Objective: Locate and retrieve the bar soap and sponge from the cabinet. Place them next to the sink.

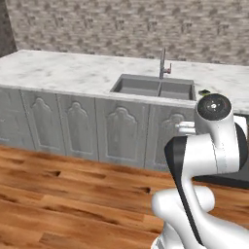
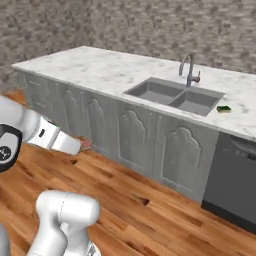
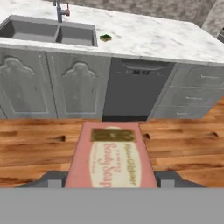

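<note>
your gripper [image 3: 112,183] is clamped on the bar soap [image 3: 111,156], the dark finger tips [image 3: 52,180] pressing both sides of the pink, labelled block, which sticks out ahead of the hand. it hangs over the wood floor [image 3: 183,140] in front of the dishwasher [image 3: 133,89], below and to the right of the sink [image 3: 48,33]. the sponge [image 3: 105,38] lies on the marble counter [image 3: 153,39] just right of the sink, apart from its rim.
</note>
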